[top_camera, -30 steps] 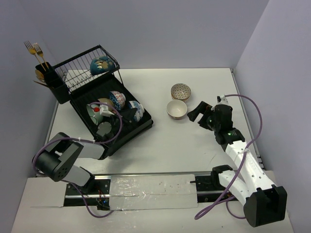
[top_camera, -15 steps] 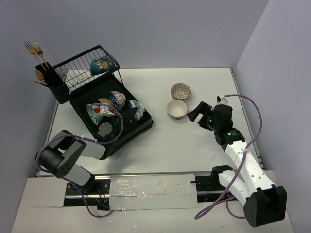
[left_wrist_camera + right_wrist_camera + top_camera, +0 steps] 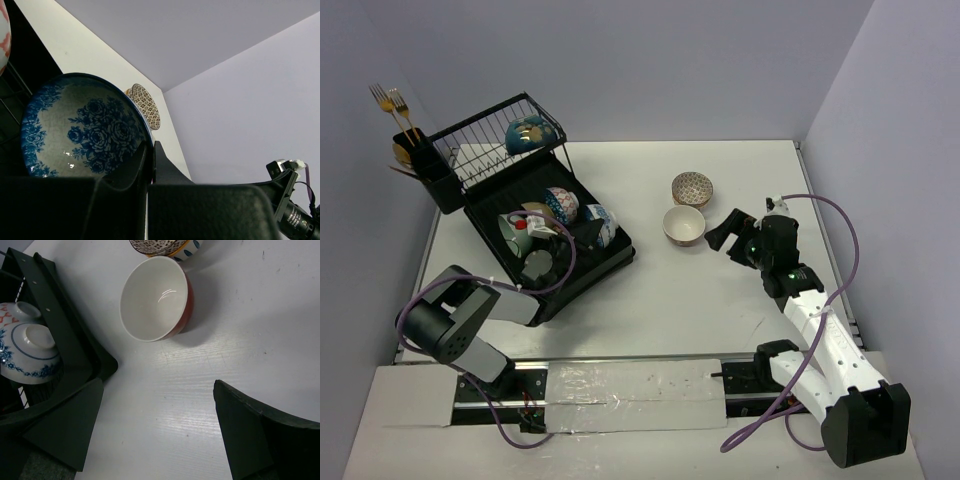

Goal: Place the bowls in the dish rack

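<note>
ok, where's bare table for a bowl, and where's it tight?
Bare: table between dish rack, red bowl and base rail; also the far strip behind the patterned bowl. Tight: the rack's lower tray, and the gap between red bowl and right gripper.

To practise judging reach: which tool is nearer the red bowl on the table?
Right. The right tool sits open just beside the red bowl; the left tool is shut inside the dish rack, across the table.

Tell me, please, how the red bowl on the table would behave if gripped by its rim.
The red bowl looks like rigid glazed ceramic, so probably stiff but chippable. The shiny highlight inside suggests a slick rim that could slip from the right gripper. Its rounded wall may let it tip if pushed high.
</note>
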Controlling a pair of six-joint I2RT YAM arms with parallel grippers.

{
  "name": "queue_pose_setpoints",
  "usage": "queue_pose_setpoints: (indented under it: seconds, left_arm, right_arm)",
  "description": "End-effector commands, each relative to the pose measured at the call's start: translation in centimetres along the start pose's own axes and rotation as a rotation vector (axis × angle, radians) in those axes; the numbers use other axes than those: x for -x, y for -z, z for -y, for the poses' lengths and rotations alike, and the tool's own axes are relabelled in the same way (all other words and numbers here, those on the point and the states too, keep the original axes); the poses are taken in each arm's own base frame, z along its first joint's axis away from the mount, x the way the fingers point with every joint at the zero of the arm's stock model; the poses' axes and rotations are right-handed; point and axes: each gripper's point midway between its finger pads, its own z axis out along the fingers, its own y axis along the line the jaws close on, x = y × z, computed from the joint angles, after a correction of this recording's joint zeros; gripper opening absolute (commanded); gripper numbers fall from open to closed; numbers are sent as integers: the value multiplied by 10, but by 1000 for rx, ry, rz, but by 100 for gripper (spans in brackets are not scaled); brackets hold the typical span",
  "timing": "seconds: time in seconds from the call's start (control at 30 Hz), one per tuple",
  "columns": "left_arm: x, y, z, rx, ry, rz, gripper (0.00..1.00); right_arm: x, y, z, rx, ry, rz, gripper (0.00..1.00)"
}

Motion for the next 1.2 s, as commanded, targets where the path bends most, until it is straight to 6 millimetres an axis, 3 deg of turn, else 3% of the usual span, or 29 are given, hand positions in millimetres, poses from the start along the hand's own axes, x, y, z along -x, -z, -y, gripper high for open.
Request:
queue_pose_setpoints:
  seconds: [0.0,0.33,0.57,1.17]
  left_arm:
    - [62,9,87,-342,78,251,0]
    - [73,18,98,-385,82,288,0]
    - [65,23,86,-352,84,278,0]
    - [68,44,54,-217,87,328,0]
  right_arm:
    - [8,1,-10,45,17,36,98]
    - [6,1,-10,52,16,35,98]
    - [4,1,-13,72,14,29,98]
    - [7,0,-14,69,16,30,98]
